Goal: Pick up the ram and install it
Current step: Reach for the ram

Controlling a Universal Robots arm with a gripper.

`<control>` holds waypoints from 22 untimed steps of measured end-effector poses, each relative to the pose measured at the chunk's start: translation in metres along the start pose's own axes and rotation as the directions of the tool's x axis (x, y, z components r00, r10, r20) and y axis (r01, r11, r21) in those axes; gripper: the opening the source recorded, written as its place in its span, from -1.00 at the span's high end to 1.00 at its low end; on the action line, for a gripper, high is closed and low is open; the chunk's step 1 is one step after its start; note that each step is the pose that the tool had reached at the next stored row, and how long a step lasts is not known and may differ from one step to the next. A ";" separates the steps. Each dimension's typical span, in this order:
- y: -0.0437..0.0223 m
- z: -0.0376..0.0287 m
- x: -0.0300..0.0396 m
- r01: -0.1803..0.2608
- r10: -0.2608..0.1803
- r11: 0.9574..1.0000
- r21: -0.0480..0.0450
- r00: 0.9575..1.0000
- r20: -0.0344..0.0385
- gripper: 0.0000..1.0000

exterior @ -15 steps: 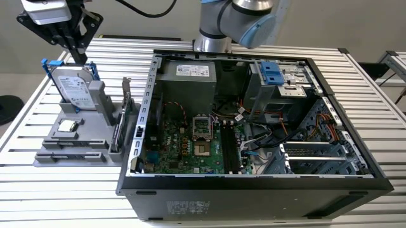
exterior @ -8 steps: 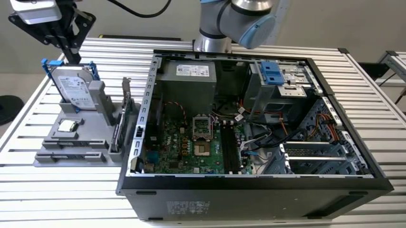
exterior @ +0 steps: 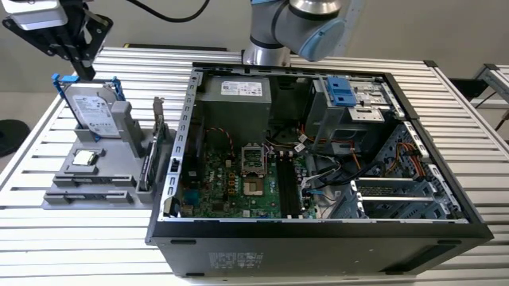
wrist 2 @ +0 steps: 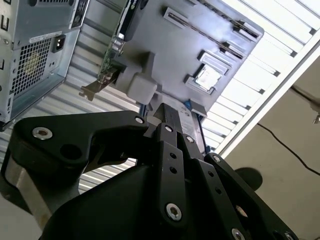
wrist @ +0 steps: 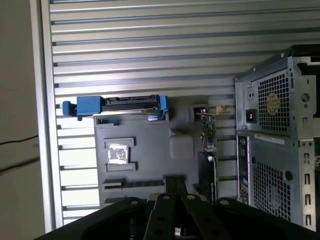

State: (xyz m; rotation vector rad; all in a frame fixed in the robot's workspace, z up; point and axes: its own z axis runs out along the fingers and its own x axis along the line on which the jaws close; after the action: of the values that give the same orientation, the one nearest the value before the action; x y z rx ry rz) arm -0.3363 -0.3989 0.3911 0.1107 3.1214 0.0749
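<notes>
Wide shot first: the slatted metal counter carries an open computer case, lying on its side with the motherboard exposed. The long black memory slots look bare, so by my reading nothing has been installed.

On the exterior view's left, just beside the case, sits the gray parts holder. A hard drive with blue brackets stands at its far end. The pincer hangs right above that drive, its fingers drawn together with nothing between them, clear of every part.

Now the ram. In the first wrist view I take it to be the thin dark strip set on edge in a holder slot, beyond the processor chip from the drive. It is untouched, well apart from the motherboard slots.

Verdict: the pick-up has not yet happened, and both grasp and install are outstanding.
</notes>
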 end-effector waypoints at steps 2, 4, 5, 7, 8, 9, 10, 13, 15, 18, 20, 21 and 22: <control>-0.0002 0.0000 0.0023 0.000 0.000 1.000 0.000 1.000 0.000 1.00; -0.0003 0.0000 0.0045 0.000 0.000 1.000 0.000 1.000 0.000 1.00; -0.0004 -0.0001 0.0055 0.000 0.000 1.000 0.000 1.000 0.000 1.00; -0.0005 -0.0001 0.0075 0.000 0.000 1.000 0.000 1.000 0.000 1.00; -0.0006 -0.0001 0.0087 0.000 0.000 1.000 0.000 1.000 0.000 1.00; -0.0007 -0.0001 0.0098 0.000 0.000 1.000 0.000 1.000 0.000 1.00; -0.0008 -0.0001 0.0111 0.000 0.000 1.000 0.000 1.000 0.000 1.00; -0.0010 -0.0002 0.0150 0.000 0.000 1.000 0.000 1.000 0.000 1.00; -0.0013 -0.0002 0.0177 0.000 0.000 1.000 0.000 1.000 0.000 1.00; -0.0015 -0.0002 0.0215 0.000 0.000 1.000 0.000 1.000 0.000 1.00; -0.0017 -0.0003 0.0242 0.000 0.000 1.000 0.000 1.000 0.000 1.00; -0.0018 -0.0003 0.0253 0.000 0.000 1.000 0.000 1.000 0.000 1.00; -0.0019 -0.0003 0.0266 0.000 0.000 1.000 0.000 1.000 0.000 1.00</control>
State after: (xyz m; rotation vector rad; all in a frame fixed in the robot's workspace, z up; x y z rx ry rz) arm -0.3630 -0.3989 0.3909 0.1106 3.1217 0.0749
